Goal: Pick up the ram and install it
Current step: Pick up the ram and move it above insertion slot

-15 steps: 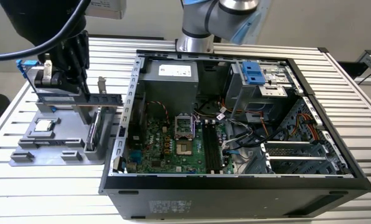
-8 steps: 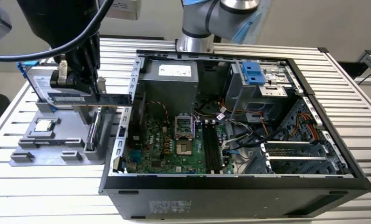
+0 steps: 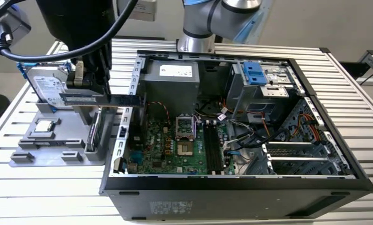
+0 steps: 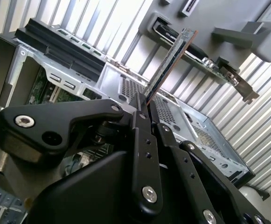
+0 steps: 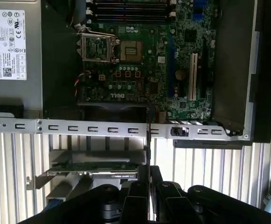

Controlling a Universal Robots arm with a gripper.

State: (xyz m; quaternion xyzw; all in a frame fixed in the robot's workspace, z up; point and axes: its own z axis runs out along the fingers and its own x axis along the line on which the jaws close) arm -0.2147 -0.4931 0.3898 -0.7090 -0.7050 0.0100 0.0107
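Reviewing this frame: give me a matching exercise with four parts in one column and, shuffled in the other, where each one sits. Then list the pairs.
Things
1. ram
2. hard drive
3. power supply
4. square chip

Places
A. lying flat on the gray holder
B. inside the computer case, in a far corner
C. clamped in the gripper, outside the case
D. propped up on edge at the holder's far end

Pairs: 1-C, 2-D, 3-B, 4-A
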